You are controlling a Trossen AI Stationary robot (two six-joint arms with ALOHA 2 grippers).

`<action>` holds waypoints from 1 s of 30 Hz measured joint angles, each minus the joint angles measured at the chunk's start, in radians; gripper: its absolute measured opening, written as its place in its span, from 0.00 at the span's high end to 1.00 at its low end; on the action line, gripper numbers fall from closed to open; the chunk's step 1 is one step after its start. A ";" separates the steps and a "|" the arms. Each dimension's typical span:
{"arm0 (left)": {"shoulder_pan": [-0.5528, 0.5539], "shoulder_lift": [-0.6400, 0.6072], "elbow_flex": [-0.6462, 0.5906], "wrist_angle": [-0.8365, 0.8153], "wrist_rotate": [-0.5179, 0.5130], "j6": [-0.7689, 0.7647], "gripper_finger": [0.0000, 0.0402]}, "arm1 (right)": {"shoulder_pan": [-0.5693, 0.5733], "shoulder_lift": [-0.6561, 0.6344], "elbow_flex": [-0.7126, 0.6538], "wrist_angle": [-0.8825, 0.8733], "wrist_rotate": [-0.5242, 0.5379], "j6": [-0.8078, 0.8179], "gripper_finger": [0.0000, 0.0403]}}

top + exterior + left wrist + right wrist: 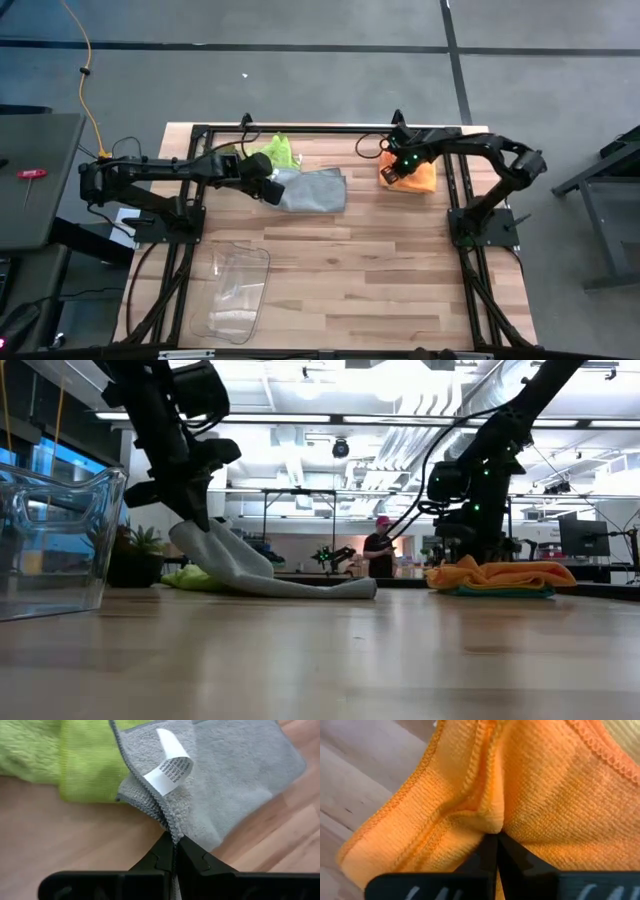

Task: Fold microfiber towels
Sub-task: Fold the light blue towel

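Note:
A grey towel (315, 190) lies at the table's far middle, its left end raised, with my left gripper (272, 190) shut on it. A white label (170, 767) stands up from its hem. Behind it lies a crumpled lime green towel (278, 152). At the far right an orange towel (418, 178) rests on a teal one (500, 592). My right gripper (392, 175) is shut on the orange towel at its left side. My left gripper pinches the grey towel's stitched hem (170, 827) between its two fingers, a little way from the label, slanting down from the table's left. That end (205, 545) is lifted; the cloth slopes down and its far part (330, 588) lies on the table. My right gripper pinches a small raised pucker of the orange towel (492, 825) between its two fingers, beside a stitched hem (470, 775), coming from above and pointing down. How many layers it has, I cannot tell. The towel lies flat on the teal one.
A clear plastic bin (235, 290) stands at the near left of the table. Bare wood (380, 270) lies between it and the towels. A black frame (455, 215) runs along the table's sides and far edge. A person (380, 550) stands in the room beyond.

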 joint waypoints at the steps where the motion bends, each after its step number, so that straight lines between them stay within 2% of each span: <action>1: -0.003 0.000 0.000 -0.006 -0.014 -0.002 1.00 | -0.003 -0.008 0.000 -0.001 0.003 0.000 1.00; 9: 0.027 0.000 0.000 -0.031 -0.038 0.022 1.00 | -0.005 -0.188 0.000 -0.002 0.028 0.041 0.99; 14: 0.033 0.000 0.000 -0.031 -0.035 0.029 1.00 | 0.002 -0.291 0.000 0.017 -0.027 0.111 0.94; 17: 0.033 0.000 0.000 -0.030 -0.036 0.033 1.00 | 0.050 -0.297 0.000 0.140 -0.126 0.175 0.92; 19: 0.033 0.000 0.000 -0.029 -0.036 0.033 1.00 | 0.118 -0.270 0.002 0.251 -0.176 0.211 0.94; 22: 0.033 0.000 0.000 -0.029 -0.036 0.034 1.00 | 0.238 -0.182 0.004 0.387 -0.153 0.265 0.99; 27: 0.033 0.000 0.000 -0.028 -0.036 0.034 1.00 | 0.399 0.050 0.005 0.637 -0.155 0.376 0.99; 30: 0.033 0.000 0.000 -0.027 -0.036 0.034 1.00 | 0.448 0.178 0.048 0.702 -0.148 0.420 1.00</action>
